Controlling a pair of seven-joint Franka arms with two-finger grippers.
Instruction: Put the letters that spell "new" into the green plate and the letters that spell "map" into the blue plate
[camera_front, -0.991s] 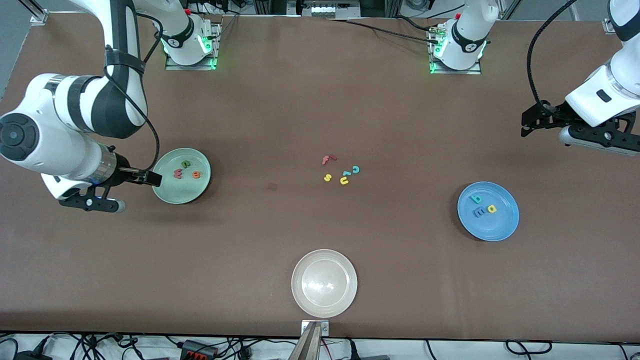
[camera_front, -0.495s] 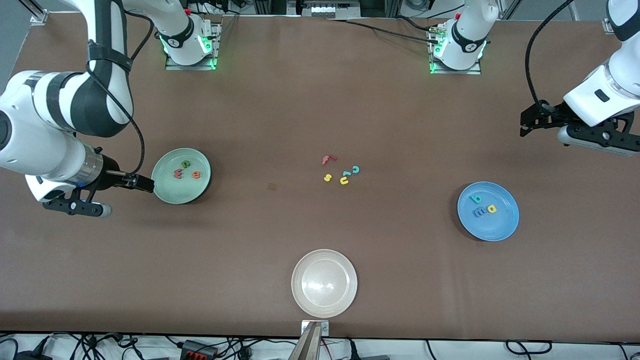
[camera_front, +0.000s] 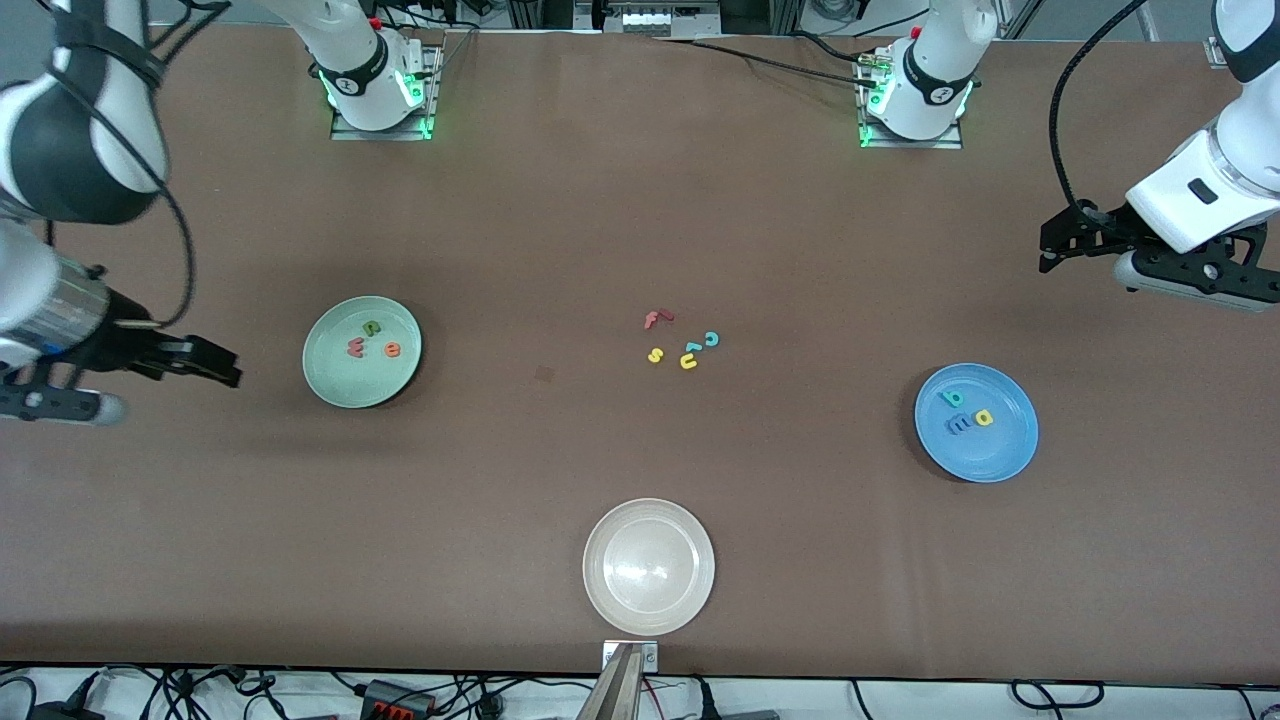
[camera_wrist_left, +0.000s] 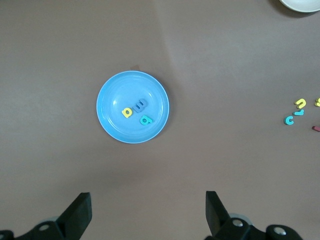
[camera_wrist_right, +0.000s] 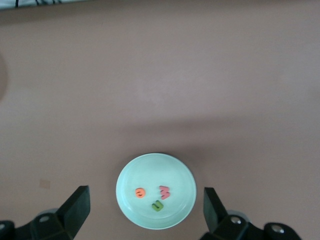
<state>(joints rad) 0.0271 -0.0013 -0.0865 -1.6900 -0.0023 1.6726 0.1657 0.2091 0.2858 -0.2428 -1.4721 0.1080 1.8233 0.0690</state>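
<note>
The green plate (camera_front: 340, 382) holds the green "n" (camera_front: 372, 327), the red "w" (camera_front: 356, 347) and the orange "e" (camera_front: 392, 349). On the blue plate (camera_front: 992, 457) lie the teal "b" (camera_front: 954, 398), the dark blue "m" (camera_front: 959, 424) and the yellow "a" (camera_front: 984, 417). My right gripper (camera_front: 222, 368) hangs open and empty over bare table beside the green plate (camera_wrist_right: 150, 170), toward the right arm's end. My left gripper (camera_front: 1046, 248) is open and empty over bare table toward the left arm's end. Its wrist view shows the blue plate (camera_wrist_left: 114, 95) with its letters.
A cream-white plate (camera_front: 648, 566) stands empty near the table's front edge. Loose letters lie mid-table: a red "f" (camera_front: 656, 319), a yellow "s" (camera_front: 655, 355), a teal "c" (camera_front: 711, 339), a yellow "u" (camera_front: 688, 361).
My right gripper has drawn away from the green plate's rim toward the right arm's end of the table. The left arm has barely moved.
</note>
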